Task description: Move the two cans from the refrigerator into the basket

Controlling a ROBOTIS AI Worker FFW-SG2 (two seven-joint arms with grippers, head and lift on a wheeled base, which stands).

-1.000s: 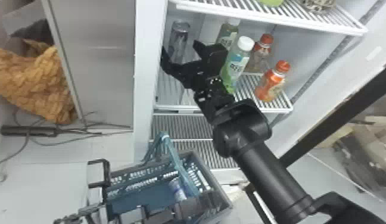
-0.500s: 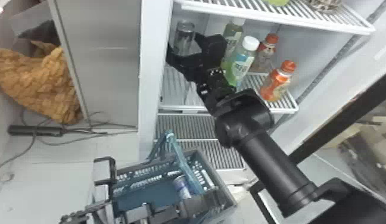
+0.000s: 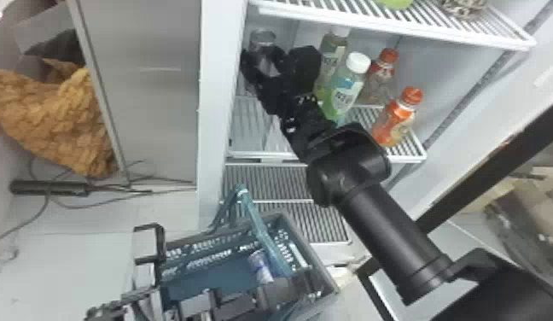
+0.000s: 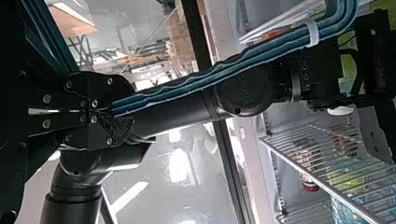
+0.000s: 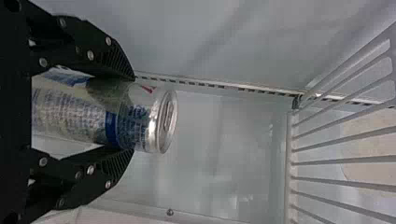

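1. Black right pincer (image 5: 132,114) closed can-wide around a silver-blue metal can (image 5: 70,107) inside the white refrigerator (image 3: 213,106), apparently ready for withdrawal.
2. Black left pincer (image 4: 127,108) clamped the blue plastic handle (image 4: 219,76); another metal can (image 3: 260,267) lay in the blue-grey basket (image 3: 309,252).

The right arm (image 3: 386,230) is looking black all over, with one part shaped like a smooth, fat pipe. A big round joint (image 3: 348,170) is bulging out near it. Shiny silver screws (image 5: 90,54) are dotting the black right fingers (image 5: 70,184). The left fingers (image 4: 77,128) are showing silver screws too, and tiny ridges are lining their tips.
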